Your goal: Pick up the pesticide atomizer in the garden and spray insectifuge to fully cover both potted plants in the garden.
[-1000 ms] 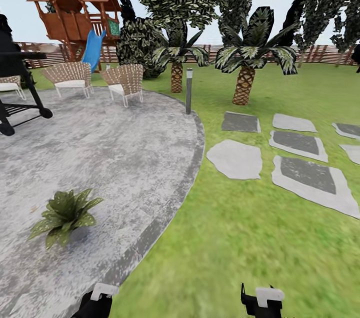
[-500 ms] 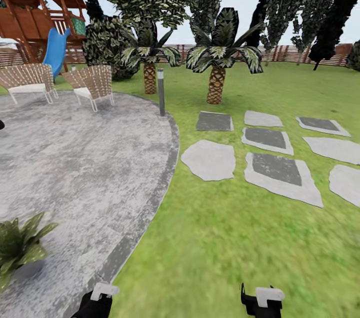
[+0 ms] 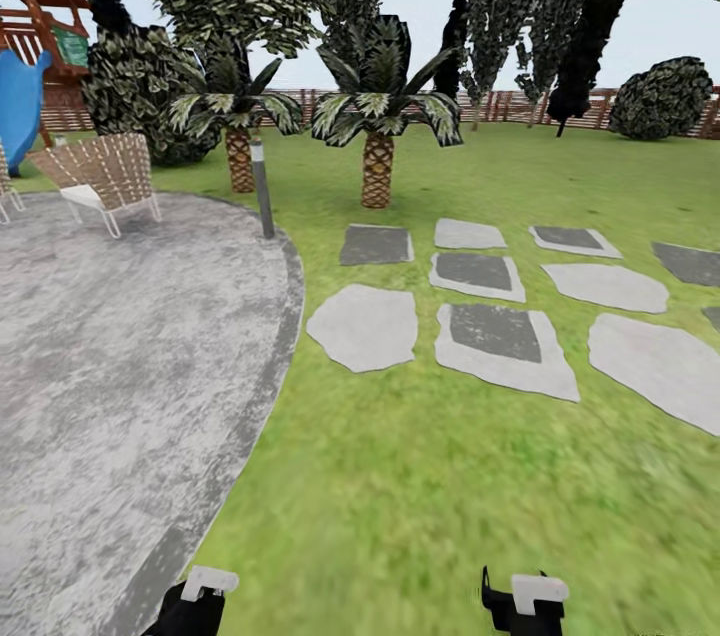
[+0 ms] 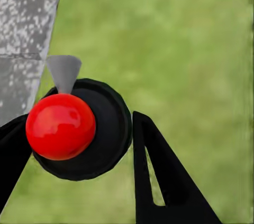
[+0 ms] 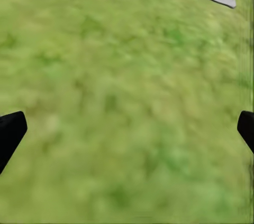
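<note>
Searching the garden for the potted plants, sprayer in the left claw.
Best to pan slowly and scan the lawn (image 3: 420,476), stepping stones (image 3: 495,336) and patio (image 3: 110,356) edge before driving. Left claw (image 4: 79,182) closed around the atomizer, right claw (image 5: 127,134) spread wide, holding nothing, over grass. The potted plants can't be placed relative to either claw.

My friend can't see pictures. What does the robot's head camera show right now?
A green lawn with flat grey stepping stones lies ahead, beside a round grey paved patio. Behind stand two small palms, a grey bollard lamp, a wicker chair and a brown slatted fence.
</note>
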